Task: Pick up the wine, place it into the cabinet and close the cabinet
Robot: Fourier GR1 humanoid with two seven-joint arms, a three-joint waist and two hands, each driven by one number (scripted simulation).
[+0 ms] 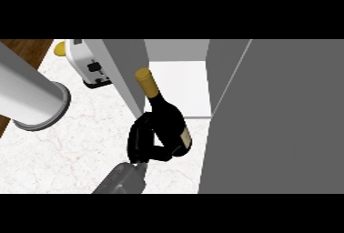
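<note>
Black glass of the wine bottle (163, 111) is clasped by the curled left robot hand (149, 143) before the open cabinet (176, 86).

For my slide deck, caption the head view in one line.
Left hand holds the wine bottle at the open cabinet.

A white toaster (89, 63) stands on the pale marble counter (60, 150) near the top left of the head view, its dark lever side facing the viewer. Just beside its upper left corner peeks a small yellow object (60, 48), too little of it showing to name. A strip of brown wooden surface (23, 48) borders the counter's left side. A large grey cylinder (27, 93) with a flanged end slants across it, overlapping the counter.
</note>
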